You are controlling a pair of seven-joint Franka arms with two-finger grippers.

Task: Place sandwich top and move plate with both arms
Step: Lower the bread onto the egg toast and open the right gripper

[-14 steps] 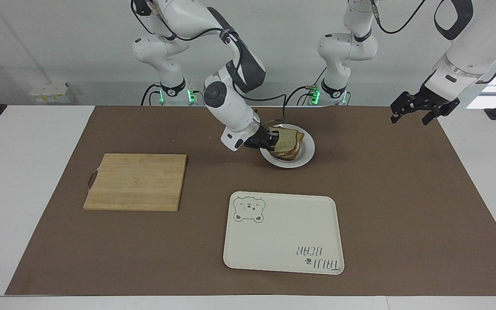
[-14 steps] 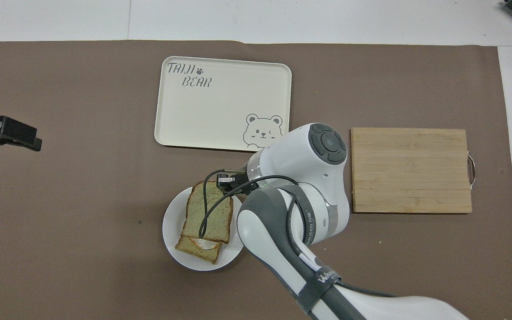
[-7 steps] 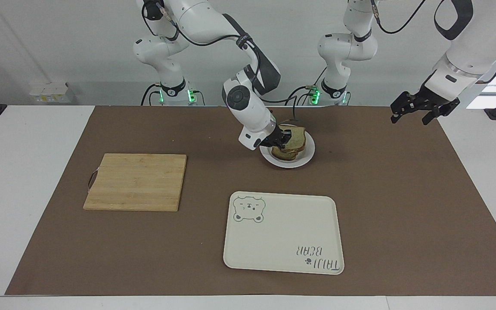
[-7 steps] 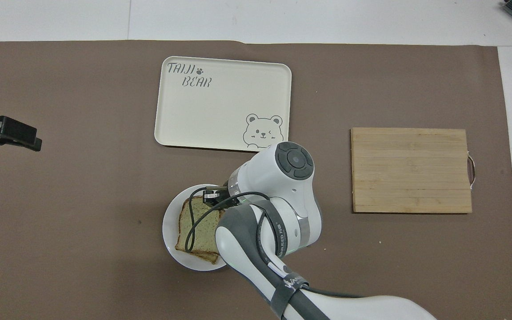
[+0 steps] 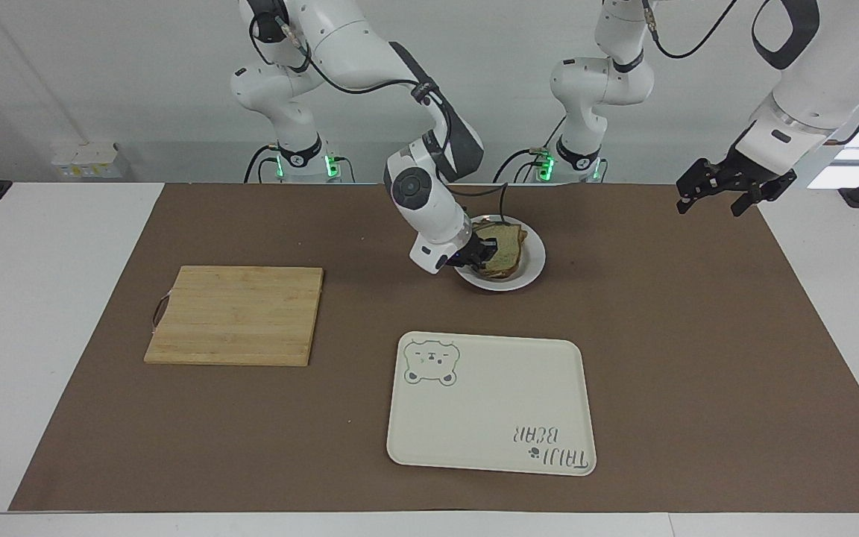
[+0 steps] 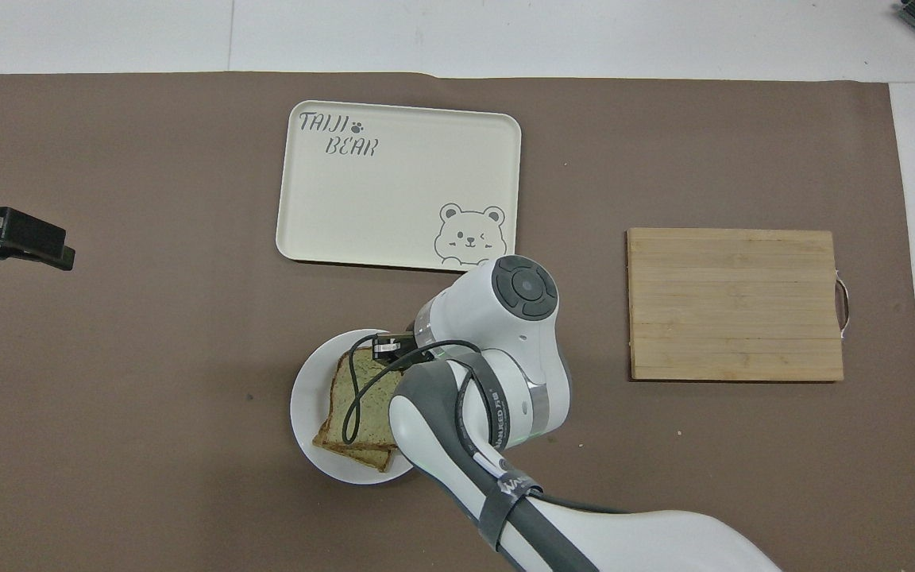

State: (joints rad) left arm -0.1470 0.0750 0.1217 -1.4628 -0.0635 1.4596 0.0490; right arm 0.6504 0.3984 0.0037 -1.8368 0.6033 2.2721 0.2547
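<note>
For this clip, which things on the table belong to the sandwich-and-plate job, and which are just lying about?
In the job:
- sandwich top, on the stack, at the right gripper
- plate
- left gripper, waiting in the air at its own end of the table

Lying about:
- tray
- cutting board

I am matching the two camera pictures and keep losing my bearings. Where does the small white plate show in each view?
Facing view: the plate sits upper centre, at the right gripper, above the tray.
Overhead view: the plate sits lower centre, partly under the right arm, below the tray.
Shared landmark: the bear tray, farther from the robots than the plate in both.
</note>
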